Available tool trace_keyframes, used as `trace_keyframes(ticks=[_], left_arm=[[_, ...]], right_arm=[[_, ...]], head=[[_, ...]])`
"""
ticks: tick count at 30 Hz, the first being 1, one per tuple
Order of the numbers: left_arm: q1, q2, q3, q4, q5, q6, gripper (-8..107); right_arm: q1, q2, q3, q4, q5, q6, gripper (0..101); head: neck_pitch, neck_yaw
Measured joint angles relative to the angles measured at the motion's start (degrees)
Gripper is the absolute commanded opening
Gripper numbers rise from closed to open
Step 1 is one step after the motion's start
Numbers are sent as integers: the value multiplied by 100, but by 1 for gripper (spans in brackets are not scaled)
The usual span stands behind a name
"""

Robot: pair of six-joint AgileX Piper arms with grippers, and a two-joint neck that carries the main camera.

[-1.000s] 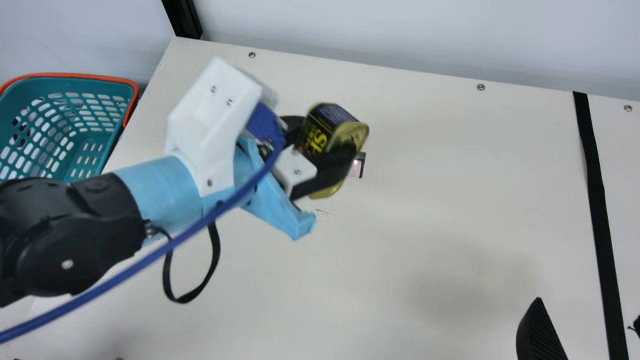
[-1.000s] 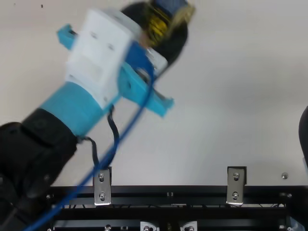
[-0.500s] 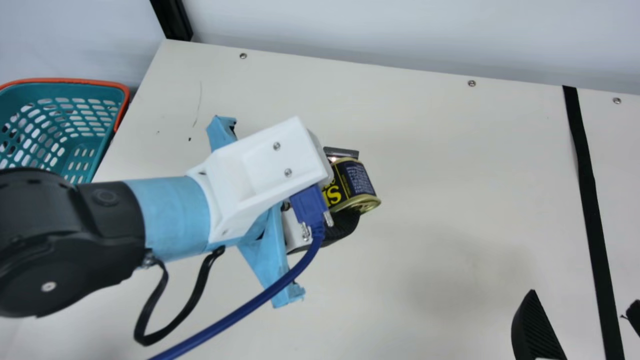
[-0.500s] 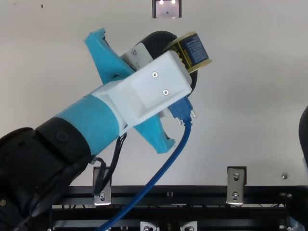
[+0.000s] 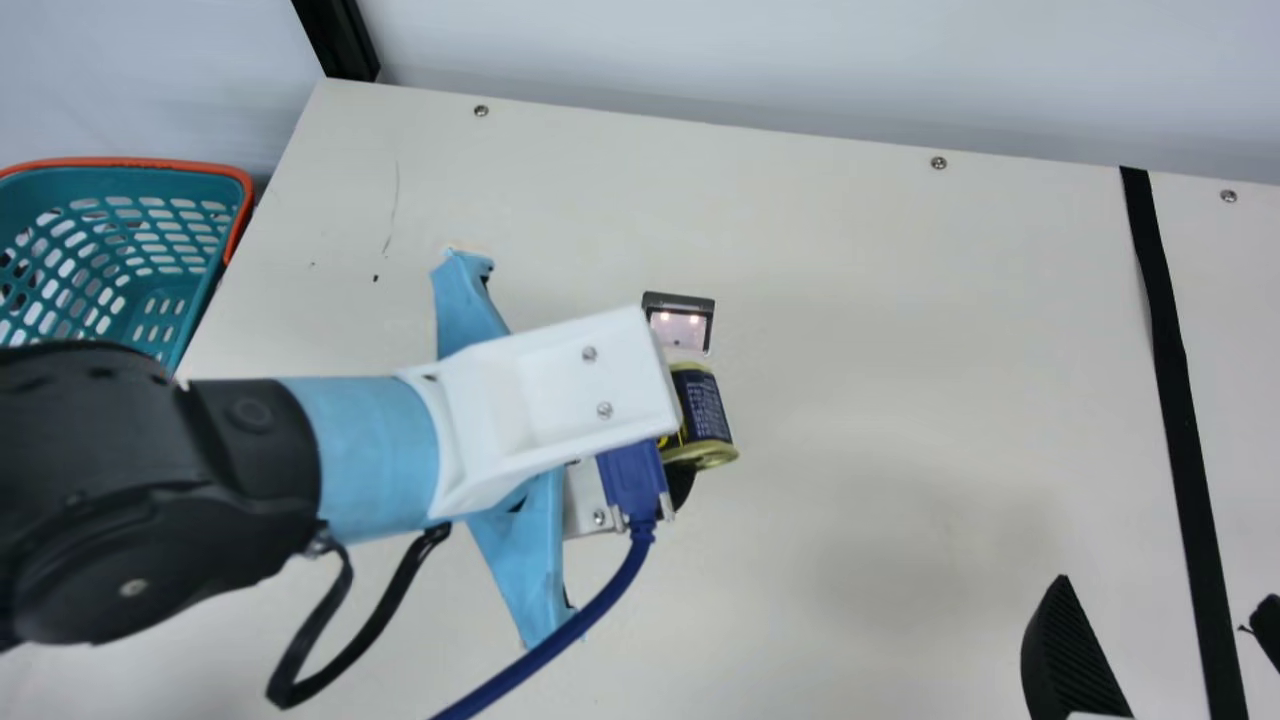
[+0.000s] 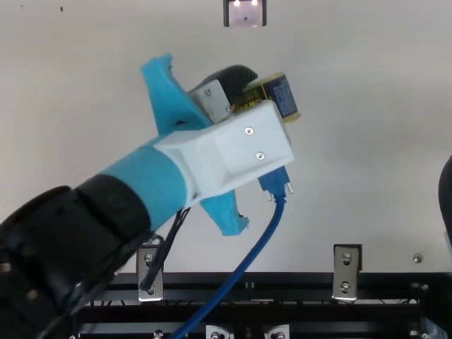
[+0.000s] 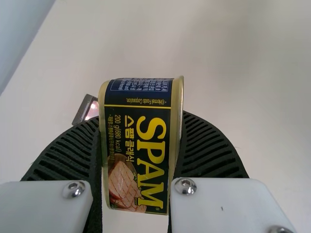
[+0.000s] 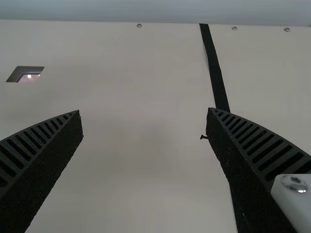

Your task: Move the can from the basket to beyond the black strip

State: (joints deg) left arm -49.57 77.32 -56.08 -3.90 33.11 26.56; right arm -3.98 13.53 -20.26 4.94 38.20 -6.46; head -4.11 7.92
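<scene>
The left gripper [image 7: 141,117] has its ribbed fingers [image 7: 211,150] clenched on both sides of the can [image 7: 133,150], out over the bench [image 5: 900,350], between the basket [image 5: 100,185] and the black strip [image 5: 1178,400]. This looks like the carrying step, and the next move calls for lowering the can onto the bench short of the strip; the right gripper's [image 8: 143,110] fingers are spread around nothing. The basket's visible part shows slotted walls and floor.
</scene>
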Motion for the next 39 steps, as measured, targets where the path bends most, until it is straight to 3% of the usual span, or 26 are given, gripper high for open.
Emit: trace_keyframes(ticks=[6,22,23,24,32,39], left_arm=[[-282,408,50,172,-151,-17,10],[-644,1809,-258,-250,-162,556,10],[-633,1867,-271,-237,-186,572,40],[-622,1911,-281,-200,-208,601,90],[-531,1860,-205,88,-382,437,90],[-380,1025,126,-198,-609,120,90]], right_arm=[[0,0,0,0,0,0,101],[0,0,0,0,0,0,101],[0,0,0,0,0,0,101],[0,0,0,0,0,0,101],[0,0,0,0,0,0,101],[0,0,0,0,0,0,101]], head=[[0,0],[0,0],[0,0],[0,0],[0,0],[0,0]])
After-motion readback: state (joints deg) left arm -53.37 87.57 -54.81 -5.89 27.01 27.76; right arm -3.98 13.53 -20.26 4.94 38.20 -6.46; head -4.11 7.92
